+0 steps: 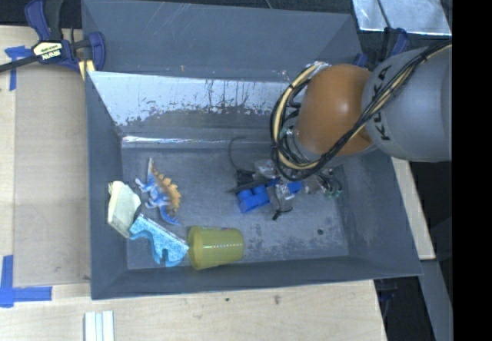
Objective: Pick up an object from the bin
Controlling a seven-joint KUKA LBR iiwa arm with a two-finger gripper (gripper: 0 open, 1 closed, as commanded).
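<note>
Hovering gripper (286,187) just beside blue block (252,198), centre-right of frame | grip state: cannot tell | centring on it before lifting is looking wise

Only thing I can actually read is the black block lettering (382,126) running down the side of the grey arm (419,113), right next to its orange cover (334,109). I can make out a K and what looks like a U; the rest is hidden under the cables (415,63). Any print on the small stuff in the bin (215,36) is too tiny to tell.
</note>
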